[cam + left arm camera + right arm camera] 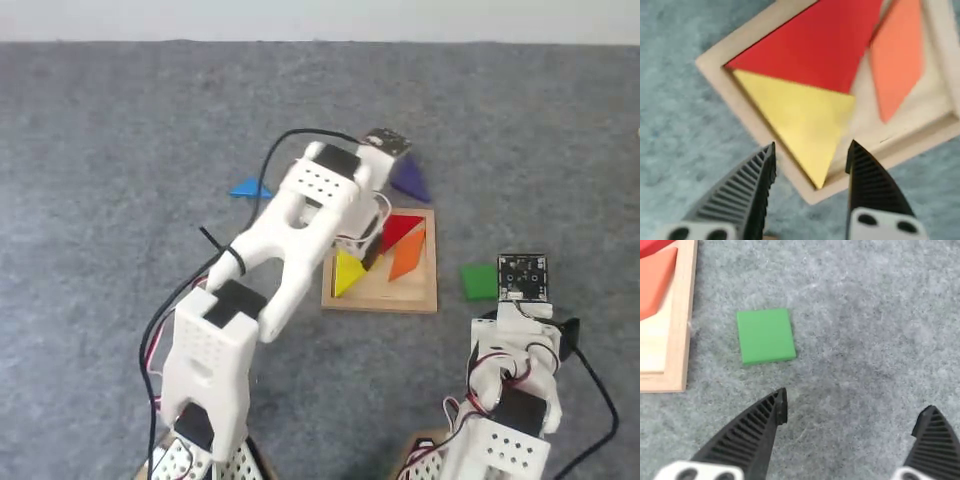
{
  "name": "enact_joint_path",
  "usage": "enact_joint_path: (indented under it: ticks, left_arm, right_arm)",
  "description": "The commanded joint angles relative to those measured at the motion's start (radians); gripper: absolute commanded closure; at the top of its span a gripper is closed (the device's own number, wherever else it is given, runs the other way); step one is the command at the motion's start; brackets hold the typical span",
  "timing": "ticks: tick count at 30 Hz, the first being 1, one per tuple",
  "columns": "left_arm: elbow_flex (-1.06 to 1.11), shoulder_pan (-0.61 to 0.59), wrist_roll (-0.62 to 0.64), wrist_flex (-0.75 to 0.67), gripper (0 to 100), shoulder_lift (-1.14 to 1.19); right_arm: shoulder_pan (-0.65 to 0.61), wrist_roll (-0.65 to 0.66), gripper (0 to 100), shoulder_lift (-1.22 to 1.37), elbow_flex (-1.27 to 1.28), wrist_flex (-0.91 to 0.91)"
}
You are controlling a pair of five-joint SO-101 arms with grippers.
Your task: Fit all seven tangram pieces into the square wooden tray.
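The right gripper [856, 402], released and empty, hangs near the green square [765, 336], which lies on the mat [120, 150] beside the tray [428, 300]. The tray holds the yellow triangle [347, 272], red triangle [402, 230] and orange piece [408, 258], with the left gripper [812, 150] open and empty above them. Past its far edge the purple triangle [408, 178] and blue triangle [250, 188] wait, so I judge the task under half done.

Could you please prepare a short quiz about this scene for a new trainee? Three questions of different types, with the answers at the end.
1. True or false: the green square lies inside the wooden tray.
2. Which piece lies just ahead of the left tool? A. green square B. yellow triangle C. blue triangle
3. Fill in: the right tool is ___ (open/shut).

Key: 1 false; 2 B; 3 open.
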Motion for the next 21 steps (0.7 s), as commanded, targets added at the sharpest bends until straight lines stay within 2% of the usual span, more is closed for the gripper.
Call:
enact_joint_path:
  ticks: [1, 9, 15, 21]
  left_arm:
    - [-0.001, 0.017, -0.005, -0.025, 78, -0.057]
    - [0.001, 0.041, -0.008, -0.038, 78, -0.048]
    - [-0.013, 0.103, -0.005, -0.084, 78, 0.086]
    - [-0.16, 0.107, -0.003, -0.04, 78, 0.172]
  right_arm:
    - [-0.008, 0.012, 60.8, -0.005, 0.017, 0.001]
    - [-0.008, 0.012, 60.8, -0.005, 0.017, 0.001]
    - [-0.008, 0.012, 60.8, -0.005, 0.017, 0.001]
    - [-0.008, 0.012, 60.8, -0.005, 0.017, 0.001]
